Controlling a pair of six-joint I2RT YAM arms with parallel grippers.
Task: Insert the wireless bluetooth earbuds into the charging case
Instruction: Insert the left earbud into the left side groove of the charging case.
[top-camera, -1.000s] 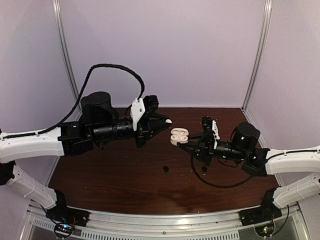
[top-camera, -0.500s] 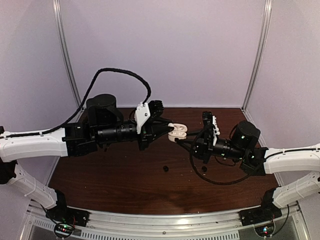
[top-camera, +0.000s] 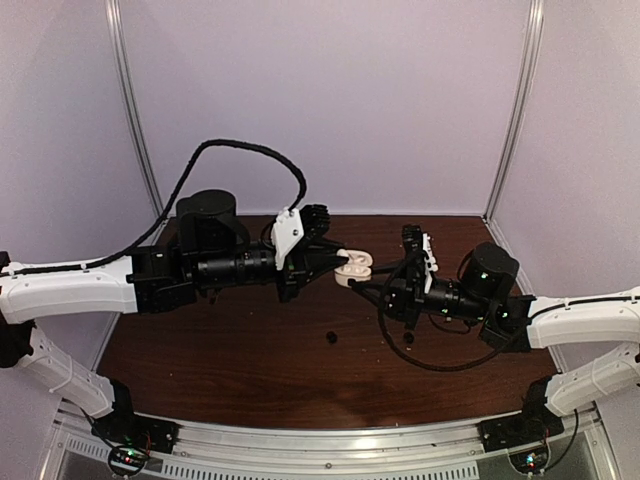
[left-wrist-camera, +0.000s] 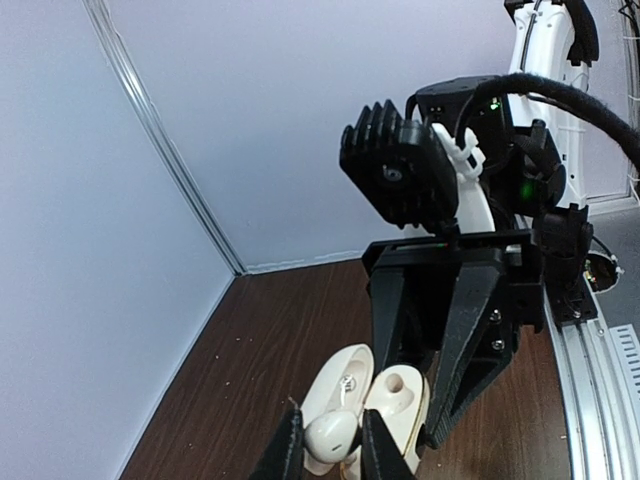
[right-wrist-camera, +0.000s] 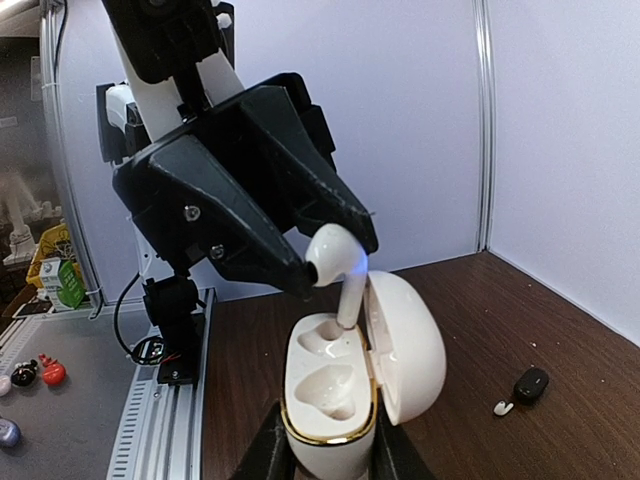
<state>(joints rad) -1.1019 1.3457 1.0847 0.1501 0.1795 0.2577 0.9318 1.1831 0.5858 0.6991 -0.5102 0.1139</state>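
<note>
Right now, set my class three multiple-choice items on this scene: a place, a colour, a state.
1. Where is the open case? A lying unheld; B in the right tool; C in the left tool.
2. The case is: A black; B red; C white.
3. The left tool is: A shut on an earbud; B open and empty; C out of view.
Answers: B, the right tool clasps it; C, its shell is white; A, it pinches a white earbud.
</note>
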